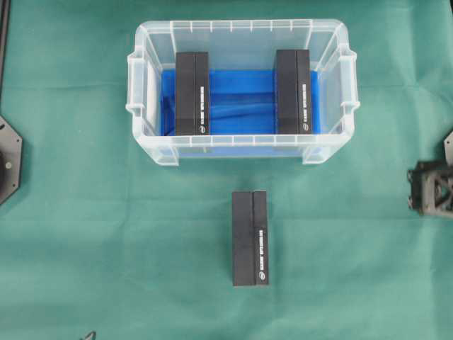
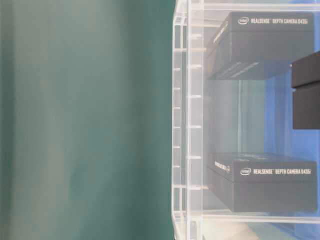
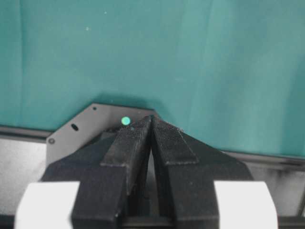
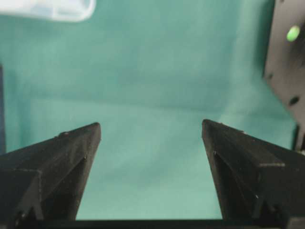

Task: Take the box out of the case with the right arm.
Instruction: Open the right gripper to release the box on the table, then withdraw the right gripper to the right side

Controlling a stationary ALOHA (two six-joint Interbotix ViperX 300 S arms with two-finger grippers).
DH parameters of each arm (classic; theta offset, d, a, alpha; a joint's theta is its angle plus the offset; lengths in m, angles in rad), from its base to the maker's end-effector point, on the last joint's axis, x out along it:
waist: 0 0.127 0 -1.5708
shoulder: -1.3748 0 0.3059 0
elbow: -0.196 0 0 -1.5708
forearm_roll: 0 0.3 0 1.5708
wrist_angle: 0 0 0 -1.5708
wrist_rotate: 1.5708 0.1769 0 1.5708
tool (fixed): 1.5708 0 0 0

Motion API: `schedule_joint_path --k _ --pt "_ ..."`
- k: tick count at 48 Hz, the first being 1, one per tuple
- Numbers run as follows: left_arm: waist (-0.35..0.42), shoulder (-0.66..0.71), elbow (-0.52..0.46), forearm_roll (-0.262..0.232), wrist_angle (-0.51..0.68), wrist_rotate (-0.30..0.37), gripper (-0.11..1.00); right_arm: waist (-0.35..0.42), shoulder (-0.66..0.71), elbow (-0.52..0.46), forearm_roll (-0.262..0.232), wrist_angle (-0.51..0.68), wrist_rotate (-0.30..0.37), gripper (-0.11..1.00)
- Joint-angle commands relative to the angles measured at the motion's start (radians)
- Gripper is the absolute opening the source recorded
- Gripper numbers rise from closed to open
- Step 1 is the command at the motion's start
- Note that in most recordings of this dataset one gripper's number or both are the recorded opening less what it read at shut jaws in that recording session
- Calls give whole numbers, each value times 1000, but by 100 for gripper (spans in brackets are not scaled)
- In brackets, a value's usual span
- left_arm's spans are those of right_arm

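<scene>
The clear case (image 1: 241, 140) with a blue floor stands at the back middle of the green cloth. Two black boxes stand on edge inside it, one at the left (image 1: 192, 93) and one at the right (image 1: 293, 91). A third black box (image 1: 250, 238) lies on the cloth in front of the case. My right gripper (image 1: 417, 188) sits at the far right edge, well clear of the case. In the right wrist view it (image 4: 151, 131) is open over bare cloth with nothing between its fingers. My left gripper (image 3: 151, 119) is shut and empty, over its own base plate.
The left arm's grey base plate (image 1: 8, 159) is at the left edge. In the right wrist view a corner of the case (image 4: 52, 9) shows at the top left and a black plate with a green light (image 4: 286, 57) at the right. The table-level view looks through the case wall (image 2: 187, 125) at the boxes.
</scene>
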Motion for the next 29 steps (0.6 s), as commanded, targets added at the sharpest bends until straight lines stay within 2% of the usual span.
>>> schedule_joint_path --k 1,11,18,23,29 --pt "-3 3 -9 3 -3 0 0 -64 -37 3 -9 3 -61 86" --pt "-3 3 -8 3 -3 0 0 -295 -100 32 -9 -31 -302 86" --pt "-2 3 -8 3 -5 0 0 -451 -115 49 -9 -103 -457 86" --pt "-3 3 -8 3 -3 0 0 -541 -115 60 -5 -166 -548 86" --pt "-3 3 -6 3 -5 0 0 -615 -112 71 8 -213 -615 86"
